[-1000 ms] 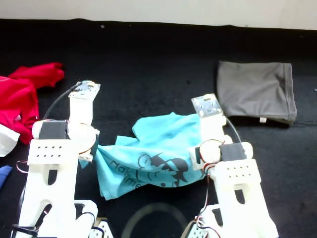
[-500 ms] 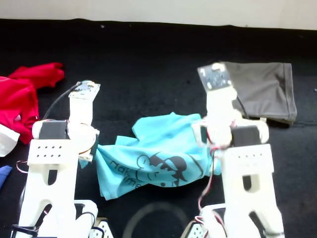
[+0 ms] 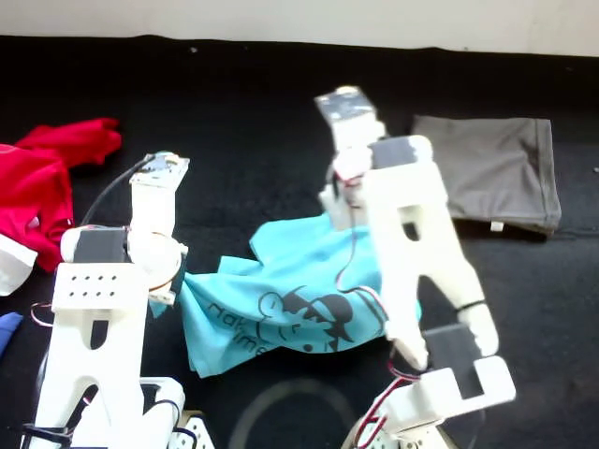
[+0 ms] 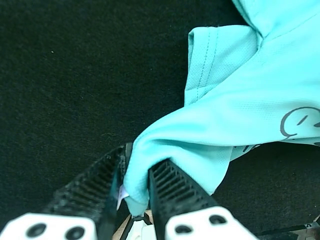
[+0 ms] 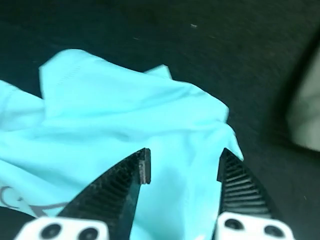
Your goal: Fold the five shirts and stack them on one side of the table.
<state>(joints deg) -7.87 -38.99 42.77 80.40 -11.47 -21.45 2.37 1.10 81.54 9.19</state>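
Fingers of my left gripper (image 4: 142, 159) are closed on a bunched edge of the teal shirt (image 4: 240, 110). The pinched bit runs down out of sight between the two ribbed faces, so I cannot tell which part of the shirt it is. From there the fabric stretches away in a taut fold toward a hemmed flap and part of a dark line drawing (image 4: 300, 122), which the frame edge cuts off. My right gripper (image 5: 185, 155) has its fingers spread apart with nothing between them, over the same shirt; whether the tips touch the cloth I cannot make out. Beyond them a pale blurred shape (image 5: 305, 110) sits at the frame edge, too soft to identify.

In the high view, the teal shirt (image 3: 281, 281) lies crumpled toward the near edge of the bench (image 3: 234, 103), about midway along it, between my two arms. My right arm (image 3: 402, 224) crosses over its right side and hides part of the print. My left arm (image 3: 103, 281) covers the spot where the left fingers hold it. A gray shirt (image 3: 487, 173) lies folded flat toward the far right corner, well apart from the teal one. A red shirt (image 3: 42, 182) is heaped at the left edge, cut off by the frame. A white scrap (image 3: 11, 264) and a blue scrap (image 3: 5, 329) lie nearer to me, both too cut off to name.
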